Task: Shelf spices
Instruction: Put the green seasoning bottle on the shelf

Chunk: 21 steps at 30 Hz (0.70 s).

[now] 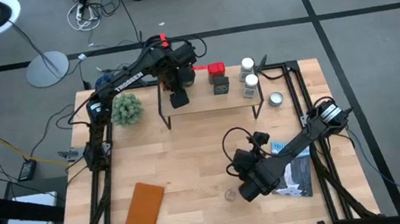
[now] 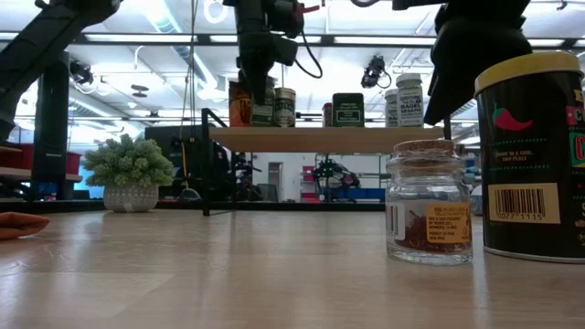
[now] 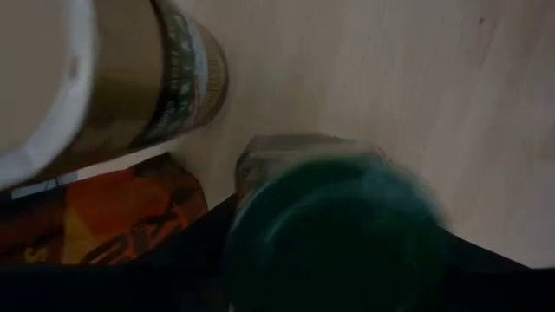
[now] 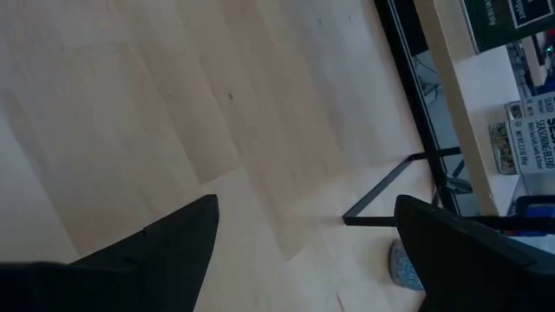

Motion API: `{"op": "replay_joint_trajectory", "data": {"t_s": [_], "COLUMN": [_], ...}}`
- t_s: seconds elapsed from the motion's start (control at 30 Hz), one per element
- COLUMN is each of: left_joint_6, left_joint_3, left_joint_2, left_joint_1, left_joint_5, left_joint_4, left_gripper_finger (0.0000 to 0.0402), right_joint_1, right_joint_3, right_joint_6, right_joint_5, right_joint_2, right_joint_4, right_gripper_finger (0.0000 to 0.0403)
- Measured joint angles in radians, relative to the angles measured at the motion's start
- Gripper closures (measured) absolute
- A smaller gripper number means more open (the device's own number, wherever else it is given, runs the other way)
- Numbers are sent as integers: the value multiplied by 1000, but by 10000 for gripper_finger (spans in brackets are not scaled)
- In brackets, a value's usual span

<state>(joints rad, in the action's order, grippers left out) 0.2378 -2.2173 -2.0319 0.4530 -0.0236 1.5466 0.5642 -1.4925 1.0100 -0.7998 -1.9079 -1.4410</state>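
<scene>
We see the counter [image 1: 190, 159] carrying the shelf [image 1: 210, 98] at its far side, with a potted plant [image 1: 126, 109] to the shelf's left and an orange-brown pad [image 1: 142, 215] at the near left. On the shelf stand a red tin [image 1: 216, 69], a black box [image 1: 220, 84] and two white-lidded jars [image 1: 249, 75]. The left pincer [image 1: 178, 98] hangs over the shelf's left end, its dark fingers [image 3: 199, 234] spread around a green-lidded jar [image 3: 338, 243] standing on the board. The right pincer [image 4: 303, 251] hovers wide open over bare wood near a small glass jar [image 2: 430, 203] and a black tin [image 2: 535, 155]. A silver round tin [image 1: 276, 100] sits beside the shelf's right legs.
</scene>
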Motion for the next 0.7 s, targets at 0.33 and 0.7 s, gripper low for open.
{"op": "replay_joint_trajectory", "data": {"t_s": [0.33,0.7], "left_joint_6": [-12,-35], "left_joint_3": [0,-72], "left_joint_2": [1,6], "left_joint_1": [-1,-1], "left_joint_5": [2,-1], "left_joint_4": [25,24], "left_gripper_finger": [165,165], "right_joint_1": [-4,-4], "right_joint_3": [0,0], "right_joint_6": [0,0], "right_joint_5": [0,1], "right_joint_2": [0,0], "right_joint_4": [0,-1], "right_gripper_finger": [57,57]}}
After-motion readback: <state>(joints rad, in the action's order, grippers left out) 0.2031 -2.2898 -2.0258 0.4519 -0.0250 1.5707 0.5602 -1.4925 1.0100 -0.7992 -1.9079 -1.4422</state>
